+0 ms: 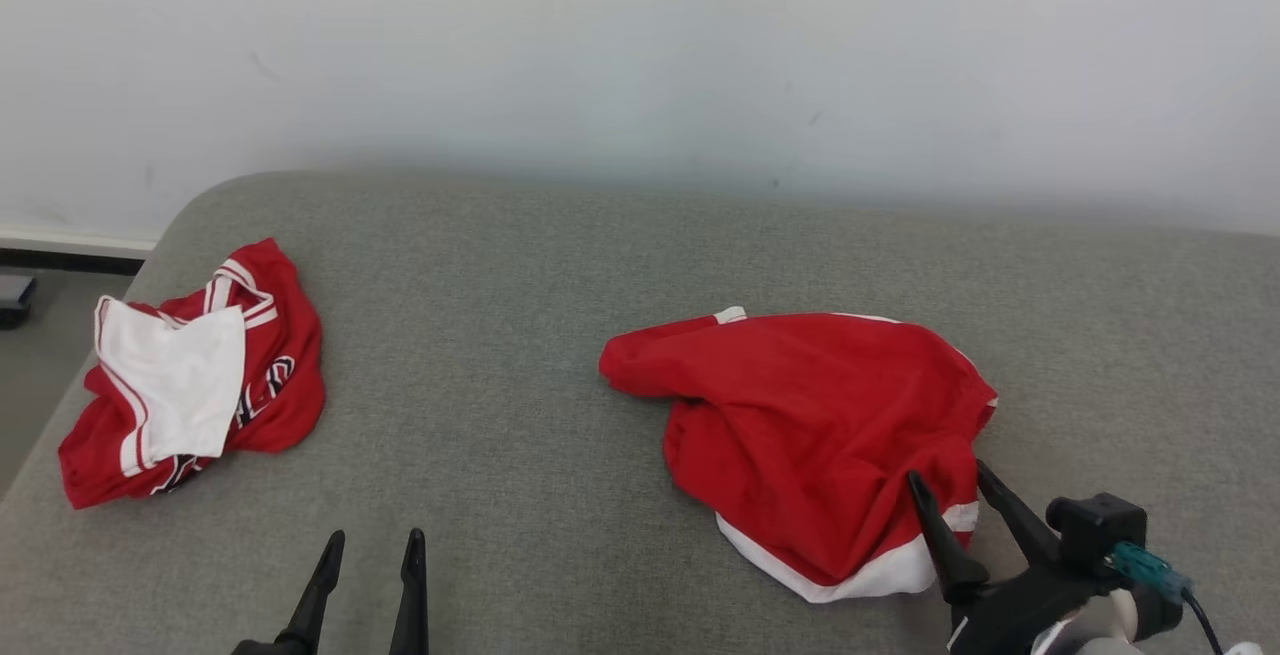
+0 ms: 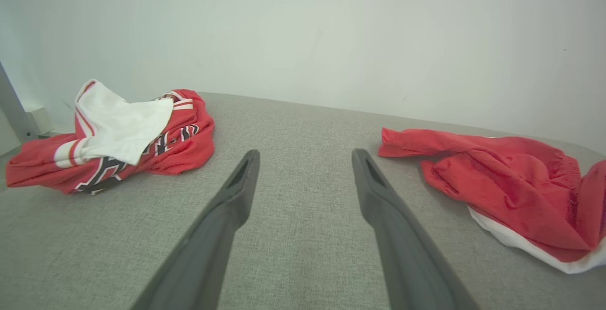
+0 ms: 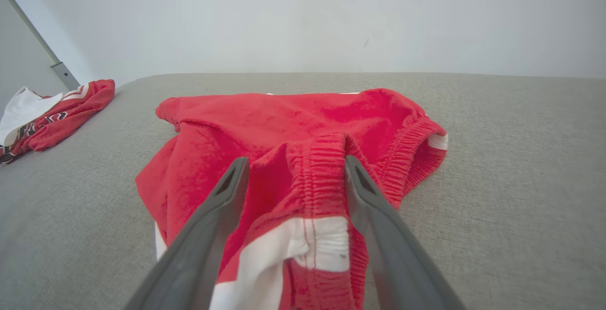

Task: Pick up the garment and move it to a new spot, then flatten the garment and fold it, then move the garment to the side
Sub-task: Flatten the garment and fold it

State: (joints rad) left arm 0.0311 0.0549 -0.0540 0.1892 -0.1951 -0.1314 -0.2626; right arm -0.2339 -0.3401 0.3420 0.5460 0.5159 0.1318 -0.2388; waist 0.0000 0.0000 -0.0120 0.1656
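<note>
Bench: grey woven cover with a rounded corner, set against a pale wall; carries both textiles.
Garment: red shorts with a white trim band; lies bunched right of centre on the bench, one leg trailing toward the left; neither flat nor folded.
Waistband: gathered elastic, pushed up into a ridge; stands between the right claw's fingers, touching or nearly touching the right-hand one.
Right claw: fingers spread wide, straddling the waistband ridge and clamping nothing; sits low at the garment's near-right edge, probably because that edge offers the nearest firm hold.
Left claw: fingers spread wide, empty; hangs over bare bench between the two textiles, well apart from both; seemingly parked clear, within reach of the garment's left side.
Second garment: red and white with dark lettering, crumpled near the bench's left end; well apart from the shorts, apparently no part of this step.
Step in hand (judged): garment set down at its spot; flattening not yet begun.
Next need (judged): one hold per claw on opposite edges, then a pull outward.
Risk (judged): soft cloth bunches again if dragged from one edge alone.
</note>
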